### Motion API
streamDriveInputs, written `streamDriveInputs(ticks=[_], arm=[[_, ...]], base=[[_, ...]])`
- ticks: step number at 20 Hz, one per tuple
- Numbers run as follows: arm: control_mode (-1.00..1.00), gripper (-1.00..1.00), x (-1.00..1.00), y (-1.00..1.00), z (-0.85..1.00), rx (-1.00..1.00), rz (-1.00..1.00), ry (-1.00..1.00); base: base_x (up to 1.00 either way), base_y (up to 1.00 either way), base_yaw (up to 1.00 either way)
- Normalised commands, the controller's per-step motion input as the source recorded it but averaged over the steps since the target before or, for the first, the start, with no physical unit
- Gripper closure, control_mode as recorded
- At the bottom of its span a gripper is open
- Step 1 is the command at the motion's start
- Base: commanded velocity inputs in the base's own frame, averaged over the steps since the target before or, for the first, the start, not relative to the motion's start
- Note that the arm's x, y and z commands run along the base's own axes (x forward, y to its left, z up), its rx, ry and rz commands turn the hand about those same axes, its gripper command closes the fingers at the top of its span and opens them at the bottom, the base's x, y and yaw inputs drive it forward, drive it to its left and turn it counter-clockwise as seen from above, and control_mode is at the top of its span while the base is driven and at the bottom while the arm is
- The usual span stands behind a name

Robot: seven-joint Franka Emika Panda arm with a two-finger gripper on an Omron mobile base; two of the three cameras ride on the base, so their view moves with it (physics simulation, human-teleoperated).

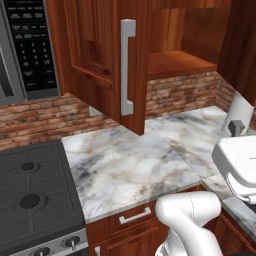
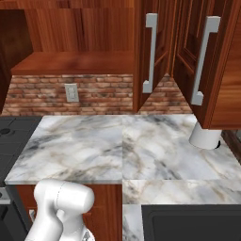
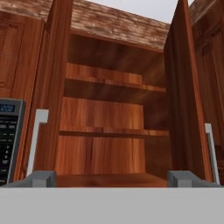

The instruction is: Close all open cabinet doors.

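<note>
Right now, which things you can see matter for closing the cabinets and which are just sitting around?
Part of the job:
- left cabinet door, swung open, with its bar handle
- right cabinet door, also swung open
- open cabinet shelves between them
- gripper, touching neither door

Just there:
- microwave
- stove
- marble counter
- wall outlet
- white cylinder on the counter

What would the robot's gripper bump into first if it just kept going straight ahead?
Probably the back wall of the open cabinet, passing between the two open cabinet doors; depth is hard to judge.

Base views flank the open cabinet (image 3: 109, 127); hand view faces it.
</note>
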Motion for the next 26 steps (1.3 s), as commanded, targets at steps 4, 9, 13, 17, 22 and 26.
streamDriveInputs(ticks=[4, 9, 13, 17, 22, 26], arm=[[-1.0, -1.0, 0.0, 0.19, 0.0, 0.0, 0.0, 0.02], [-1.0, -1.0, 0.1, 0.19, -0.05, 0.0, -0.01, 0.01], [-1.0, -1.0, 0.34, 0.19, -0.16, 0.0, -0.07, 0.02], [-1.0, -1.0, 0.38, 0.22, -0.15, 0.0, -0.1, 0.08], [-1.0, -1.0, 0.41, 0.12, -0.07, 0.0, -0.08, 0.1], [-1.0, -1.0, 0.16, 0.08, -0.01, 0.0, -0.1, 0.07]], base=[[0.0, 0.0, 0.0], [0.0, 0.0, 0.0], [0.0, 0.0, 0.0], [0.0, 0.0, 0.0], [0.0, 0.0, 0.0], [0.0, 0.0, 0.0]])
